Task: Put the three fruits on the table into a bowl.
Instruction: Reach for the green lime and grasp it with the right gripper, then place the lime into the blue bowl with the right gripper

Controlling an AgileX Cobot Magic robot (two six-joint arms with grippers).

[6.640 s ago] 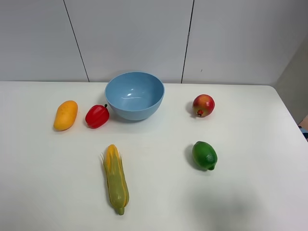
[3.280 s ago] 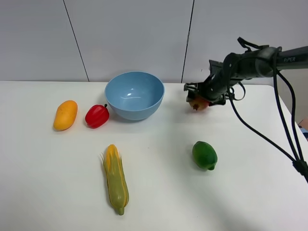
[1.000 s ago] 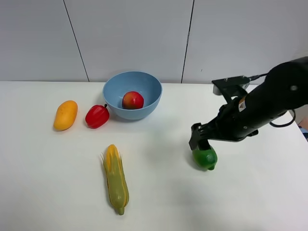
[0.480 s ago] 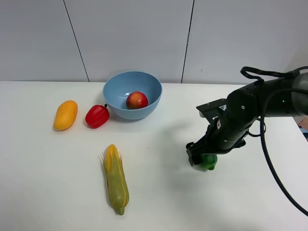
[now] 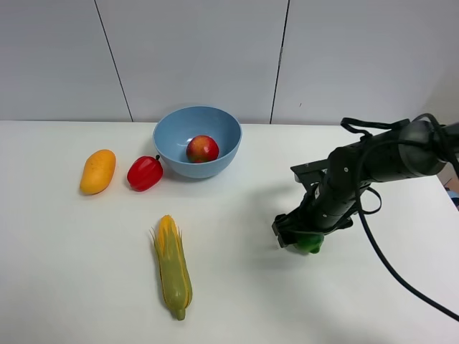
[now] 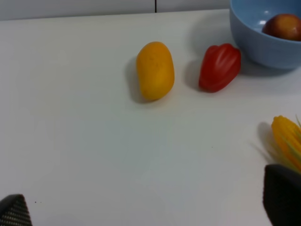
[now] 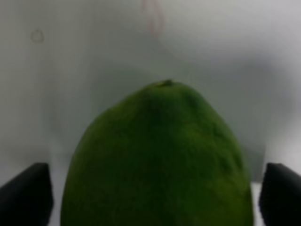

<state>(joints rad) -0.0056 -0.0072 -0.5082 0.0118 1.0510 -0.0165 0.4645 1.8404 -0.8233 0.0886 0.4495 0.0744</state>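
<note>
The light-blue bowl (image 5: 168, 140) stands at the back of the white table (image 5: 237, 301) with the red-yellow pomegranate (image 5: 203, 148) inside it. The orange-yellow mango (image 5: 97, 171) lies far left on the table. The green lime (image 5: 311, 244) lies right of centre, mostly hidden under my right gripper (image 5: 297, 235). In the right wrist view the lime (image 7: 160, 155) fills the space between the open fingers (image 7: 26, 197), with narrow gaps on both sides. My left gripper (image 6: 146, 209) is open and empty, and does not show in the exterior view. It looks at the mango (image 6: 155, 70), the bowl (image 6: 256, 47) and the pomegranate (image 6: 283, 26).
A red bell pepper (image 5: 145, 173) lies between the mango and the bowl; it also shows in the left wrist view (image 6: 219, 67). A yellow-green corn cob (image 5: 173, 266) lies at front centre (image 6: 288, 141). A grey panelled wall stands behind the table.
The right gripper carried the pomegranate from the table into the bowl, moved to the lime and has lowered around it. The pomegranate settled in the bowl.
</note>
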